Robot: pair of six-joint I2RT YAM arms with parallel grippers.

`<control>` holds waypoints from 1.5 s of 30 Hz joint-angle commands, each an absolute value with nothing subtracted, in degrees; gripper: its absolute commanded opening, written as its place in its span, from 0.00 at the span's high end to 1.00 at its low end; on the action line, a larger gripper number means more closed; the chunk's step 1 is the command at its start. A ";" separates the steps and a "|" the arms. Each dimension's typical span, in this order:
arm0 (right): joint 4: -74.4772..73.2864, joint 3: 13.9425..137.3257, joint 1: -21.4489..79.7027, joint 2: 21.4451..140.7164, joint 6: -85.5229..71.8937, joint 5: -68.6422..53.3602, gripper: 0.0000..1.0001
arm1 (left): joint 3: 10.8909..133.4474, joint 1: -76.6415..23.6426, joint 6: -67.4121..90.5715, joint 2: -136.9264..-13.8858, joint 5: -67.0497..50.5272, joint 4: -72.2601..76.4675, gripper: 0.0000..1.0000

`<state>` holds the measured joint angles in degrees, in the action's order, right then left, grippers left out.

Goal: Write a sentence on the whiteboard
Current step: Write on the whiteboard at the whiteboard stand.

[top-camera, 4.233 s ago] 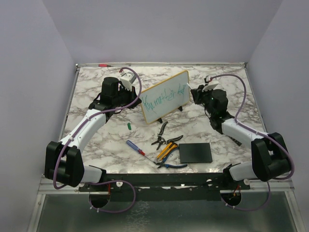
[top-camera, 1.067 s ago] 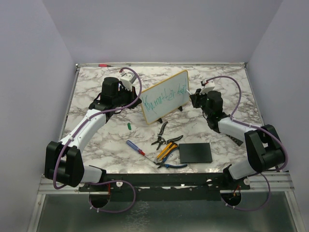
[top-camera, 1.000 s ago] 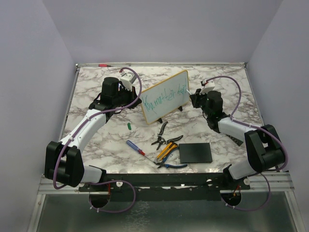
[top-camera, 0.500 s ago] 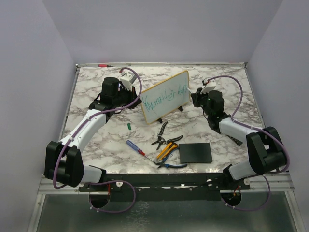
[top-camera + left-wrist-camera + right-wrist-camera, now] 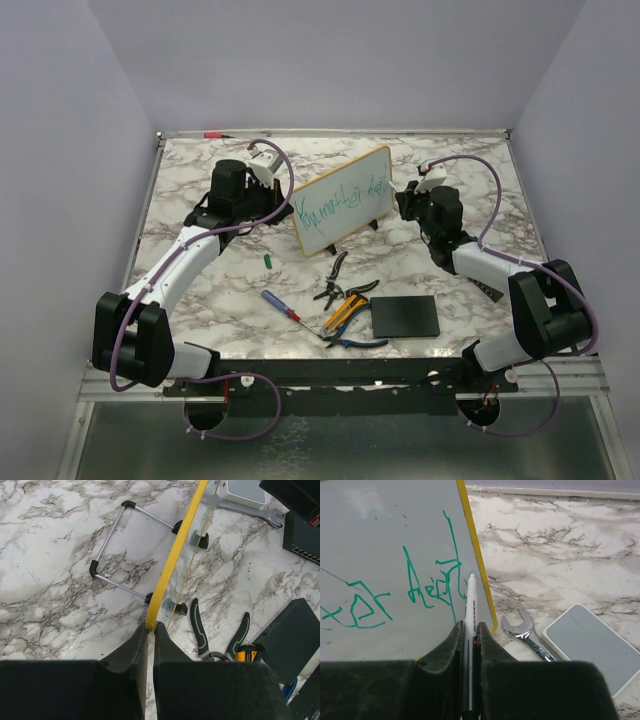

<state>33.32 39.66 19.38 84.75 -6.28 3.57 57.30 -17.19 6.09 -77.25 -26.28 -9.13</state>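
This is a robotics lab test cell: the left arm (image 5: 185, 262) and the right arm (image 5: 487, 266), 2 in all, are bolted to a metal rail (image 5: 95, 385) at the bottom of the frame. Plain lilac walls (image 5: 330, 60) enclose a marble-pattern table (image 5: 225, 300), with hand tools (image 5: 345, 300) in its lower middle.

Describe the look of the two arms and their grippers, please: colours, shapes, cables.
Both the left arm and the right arm have white links between bulky black joints. A thin purple cable loops along each. The left gripper and right gripper have matte black, wedge-shaped fingers.
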 commanded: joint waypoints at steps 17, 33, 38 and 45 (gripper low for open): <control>33.06 38.85 19.41 87.23 -6.94 0.79 0.99 | 57.35 -17.49 4.67 -76.29 -25.22 -8.23 0.99; 33.60 35.68 20.65 86.74 -8.45 -2.42 0.99 | 57.30 -17.51 4.85 -75.89 -24.87 -8.24 0.99; 33.34 35.49 20.99 86.20 -8.41 -2.02 0.99 | 57.30 -17.57 4.90 -75.81 -24.83 -8.23 0.99; 32.21 33.65 21.08 81.66 -10.54 4.97 0.99 | 57.22 -17.51 4.79 -75.70 -24.69 -8.23 0.99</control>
<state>33.26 34.44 20.73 84.38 -8.86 0.60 57.30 -17.28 6.11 -77.25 -26.17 -9.13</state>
